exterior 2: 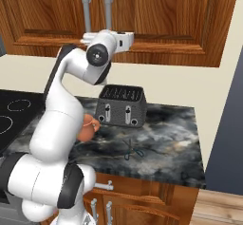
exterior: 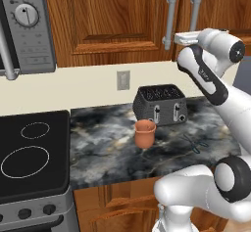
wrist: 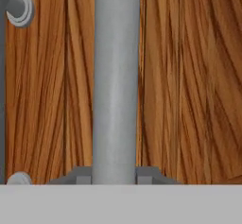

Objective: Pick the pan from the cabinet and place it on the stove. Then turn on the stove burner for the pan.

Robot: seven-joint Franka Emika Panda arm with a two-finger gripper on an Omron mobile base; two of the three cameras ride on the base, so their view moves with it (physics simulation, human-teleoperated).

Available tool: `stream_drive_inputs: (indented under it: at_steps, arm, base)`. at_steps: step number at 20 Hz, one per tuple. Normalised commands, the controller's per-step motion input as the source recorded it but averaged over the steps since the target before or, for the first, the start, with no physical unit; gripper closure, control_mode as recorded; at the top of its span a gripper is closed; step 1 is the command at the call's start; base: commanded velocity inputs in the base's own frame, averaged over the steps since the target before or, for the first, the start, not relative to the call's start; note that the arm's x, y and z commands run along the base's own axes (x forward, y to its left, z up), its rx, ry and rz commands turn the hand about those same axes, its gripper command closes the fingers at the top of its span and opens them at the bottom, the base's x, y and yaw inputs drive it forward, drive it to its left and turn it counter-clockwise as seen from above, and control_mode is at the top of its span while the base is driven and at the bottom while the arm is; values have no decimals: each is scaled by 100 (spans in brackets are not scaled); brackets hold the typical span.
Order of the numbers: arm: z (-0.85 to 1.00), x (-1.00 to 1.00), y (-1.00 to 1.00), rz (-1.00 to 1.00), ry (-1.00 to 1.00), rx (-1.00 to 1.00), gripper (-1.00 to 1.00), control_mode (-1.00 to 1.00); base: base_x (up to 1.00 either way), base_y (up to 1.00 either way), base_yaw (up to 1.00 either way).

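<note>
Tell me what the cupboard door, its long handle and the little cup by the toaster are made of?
The cabinet door looks like reddish-brown wood with a smooth finish: streaky grain runs along it. The bar handle, which the gripper is shut on, looks like matte grey metal, plain and evenly shaded, though it could be painted. The cup by the toaster looks like unglazed terracotta clay: dull orange-brown, no shine.

claw [wrist: 115, 176] clamped on grey bar handle [wrist: 116, 76] (upright), cabinet [wrist: 189, 76] door

Arm raised from the near base, elbow bent, wrist level and reaching far; gripper [wrist: 116, 176] closed, one finger on each side of a bar
</note>
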Motion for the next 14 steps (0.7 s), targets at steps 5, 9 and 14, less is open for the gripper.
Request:
stream_drive_inputs:
  at_steps: [5, 9, 14]
  arm:
    - [0, -43, -50, 11, 6, -5, 100, -100]
    - [-4, -67, -62, 8, 1, -1, 100, -100]
    - [-9, -82, -66, 4, 0, 0, 100, -100]
  base:
    - [0, 0, 0]
    - [0, 0, 0]
    - [0, 0, 0]
